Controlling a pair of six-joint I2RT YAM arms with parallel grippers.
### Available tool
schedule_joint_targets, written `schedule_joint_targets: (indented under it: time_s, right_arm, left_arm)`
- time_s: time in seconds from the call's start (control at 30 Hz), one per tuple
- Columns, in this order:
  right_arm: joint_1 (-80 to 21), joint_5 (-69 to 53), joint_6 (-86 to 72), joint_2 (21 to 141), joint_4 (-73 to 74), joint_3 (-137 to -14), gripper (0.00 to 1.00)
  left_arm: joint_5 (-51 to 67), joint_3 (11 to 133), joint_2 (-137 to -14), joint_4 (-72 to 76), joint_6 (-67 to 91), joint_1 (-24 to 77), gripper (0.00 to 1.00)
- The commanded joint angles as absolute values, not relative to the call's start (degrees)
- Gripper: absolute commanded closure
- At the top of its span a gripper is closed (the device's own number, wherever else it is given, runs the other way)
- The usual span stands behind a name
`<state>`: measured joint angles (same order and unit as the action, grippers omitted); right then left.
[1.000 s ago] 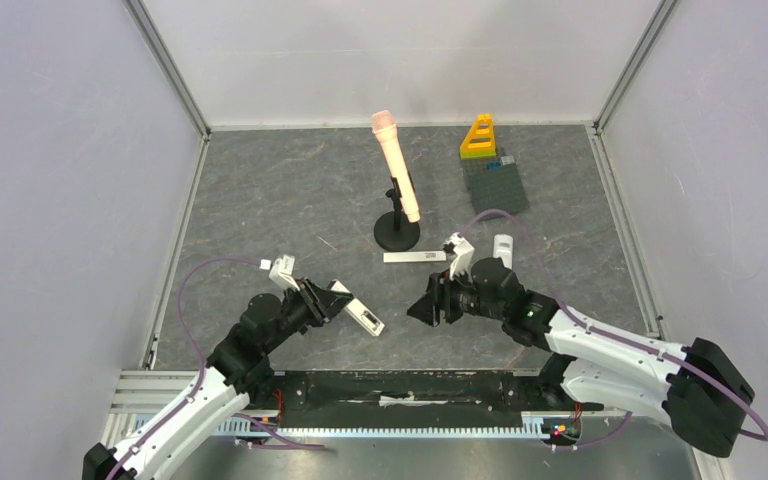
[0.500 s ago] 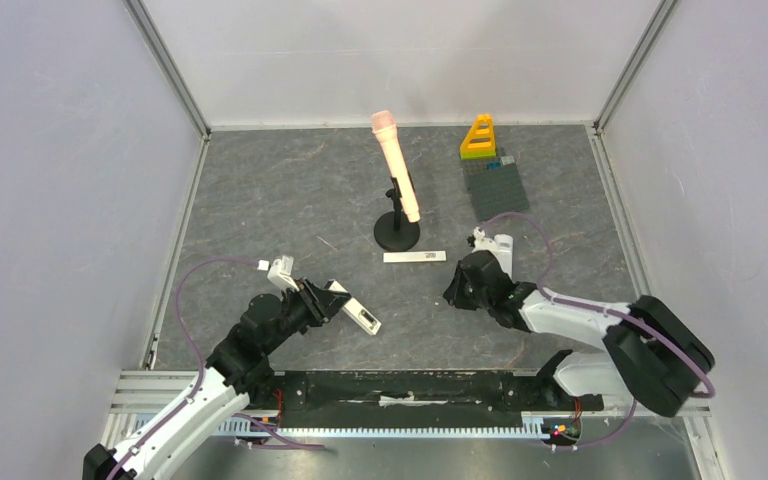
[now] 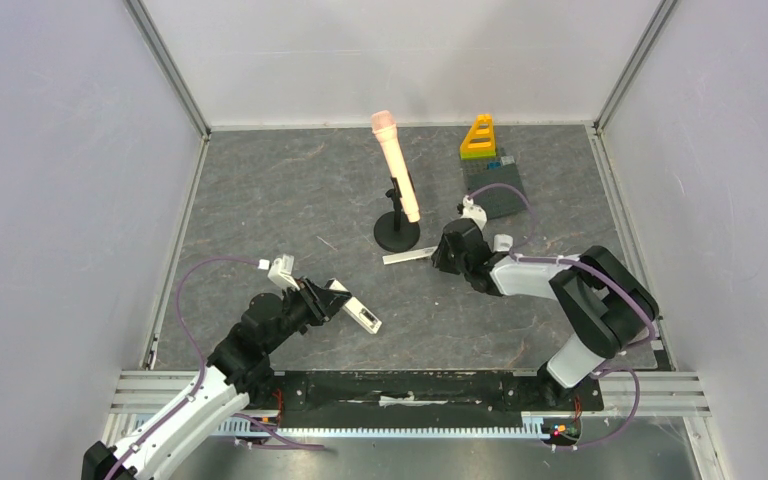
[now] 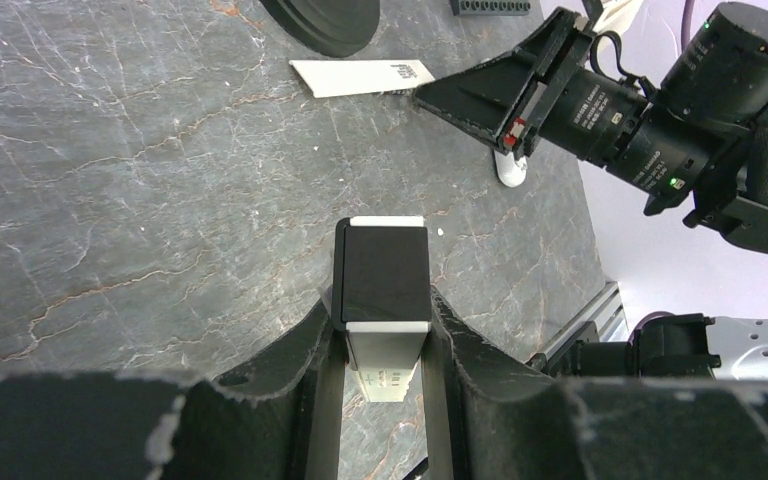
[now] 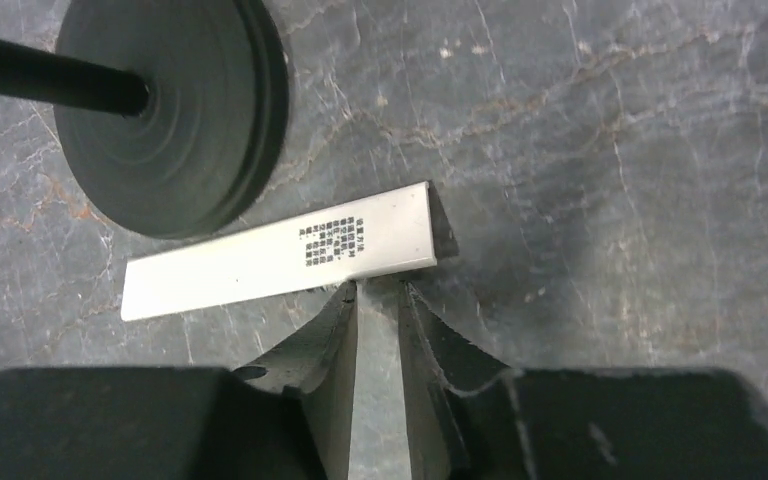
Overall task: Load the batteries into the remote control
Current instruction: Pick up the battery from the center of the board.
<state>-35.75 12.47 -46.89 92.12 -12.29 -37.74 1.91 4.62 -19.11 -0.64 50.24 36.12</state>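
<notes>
The remote control [image 3: 358, 312], white with a black face, is held off the table, and my left gripper [image 3: 335, 298] is shut on it. In the left wrist view the remote control [image 4: 380, 270] sits tight between both fingers, its open end with plus and minus marks pointing down. A flat white cover strip [image 3: 410, 257] lies by the stand. My right gripper [image 3: 438, 258] is low at the strip's right end. Its jaws are nearly shut with only a thin slit and nothing in it. Its tips [image 5: 378, 288] meet the near edge of the strip [image 5: 270, 258]. No batteries show.
A pink microphone [image 3: 396, 165] leans on a black stand with a round base [image 3: 397, 233], just behind the strip. A dark studded plate [image 3: 495, 188] and a yellow-orange block [image 3: 478, 138] sit at the back right. A small white object [image 3: 503, 243] lies beside the right arm.
My right arm swung away from the remote, back and right, then back and left to the white strip. Its jaws closed from wide to a slit. The left arm and the remote stayed still.
</notes>
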Motion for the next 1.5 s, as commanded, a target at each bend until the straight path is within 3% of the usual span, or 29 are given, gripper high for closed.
schedule_joint_targets:
  time_s: [0.0,0.2,0.43,0.7,0.87,1.2,1.47]
  right_arm:
    - [-35.4,16.62,-43.98,95.2,-11.71,-40.59,0.73]
    - [-35.34,15.38,-41.88,98.69,-11.28,-43.51,0.62]
    - [-35.42,10.04,-37.82,100.74,-11.79,-44.53,0.57]
    - [-35.49,0.91,-31.93,99.29,-12.46,-43.17,0.6]
    - [-36.18,2.7,-30.1,98.06,-10.2,-41.92,0.61]
    - [-38.77,9.9,-27.18,99.42,-2.37,-44.58,0.74]
    - [-40.23,11.59,-23.04,97.08,-0.13,-45.04,0.69]
  left_arm:
    - [0.8,4.92,-18.63,2.73,48.78,36.21,0.98]
    - [0.54,5.01,-18.85,2.66,48.34,36.22,0.98]
    - [0.39,4.92,-18.72,2.64,48.17,36.22,0.98]
    - [0.26,4.66,-18.19,2.64,48.25,36.24,0.98]
    - [0.22,4.57,-17.9,2.57,48.26,36.16,0.98]
    - [0.25,5.01,-17.21,1.5,48.16,36.15,0.98]
    - [0.25,4.49,-15.76,0.92,47.9,36.14,0.98]
